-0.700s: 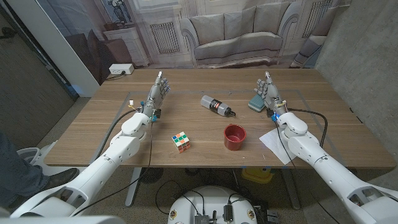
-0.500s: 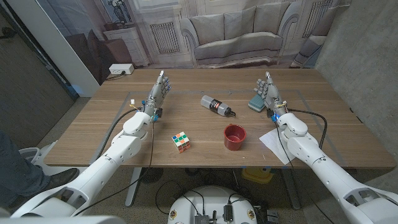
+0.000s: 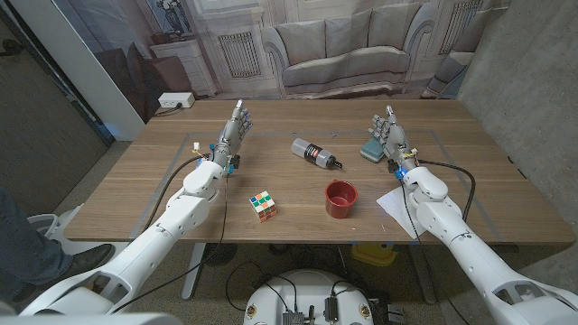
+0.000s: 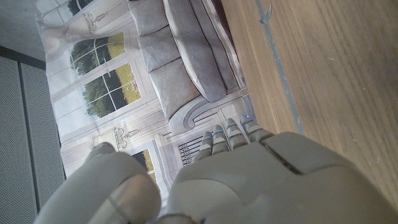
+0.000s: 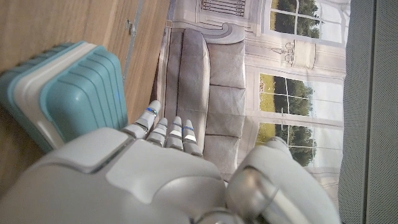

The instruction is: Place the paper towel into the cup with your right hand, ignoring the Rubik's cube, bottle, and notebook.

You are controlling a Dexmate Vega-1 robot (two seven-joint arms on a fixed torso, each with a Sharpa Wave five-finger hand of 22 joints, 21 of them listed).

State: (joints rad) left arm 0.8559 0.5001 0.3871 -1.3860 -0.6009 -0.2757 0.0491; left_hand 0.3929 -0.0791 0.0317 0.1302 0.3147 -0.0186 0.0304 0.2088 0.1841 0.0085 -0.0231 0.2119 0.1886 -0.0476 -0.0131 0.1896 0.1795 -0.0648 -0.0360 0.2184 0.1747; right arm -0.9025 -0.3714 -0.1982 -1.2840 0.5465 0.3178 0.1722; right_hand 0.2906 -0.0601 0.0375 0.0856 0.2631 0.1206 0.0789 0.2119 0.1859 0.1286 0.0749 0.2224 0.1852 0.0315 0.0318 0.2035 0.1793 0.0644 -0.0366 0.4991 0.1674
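Observation:
The red cup (image 3: 341,198) stands upright near the table's front middle. A white paper towel (image 3: 395,207) lies flat by the front edge, right of the cup, partly under my right forearm. My right hand (image 3: 388,132) is held up beyond the towel with fingers apart and nothing in it, just right of the teal notebook (image 3: 371,150). In the right wrist view the right hand (image 5: 143,180) reaches past the teal ribbed notebook (image 5: 68,93). My left hand (image 3: 235,130) is raised over the table's left half, fingers straight and apart, also seen as the left hand (image 4: 236,180) above bare wood.
A Rubik's cube (image 3: 263,205) sits left of the cup. A small bottle (image 3: 315,153) with a black cap lies on its side behind the cup. Taped lines mark the wooden table (image 3: 271,167). A sofa backdrop stands behind it.
My left hand and forearm have shifted slightly to the right and away from me. The right hand, cup and towel have not moved.

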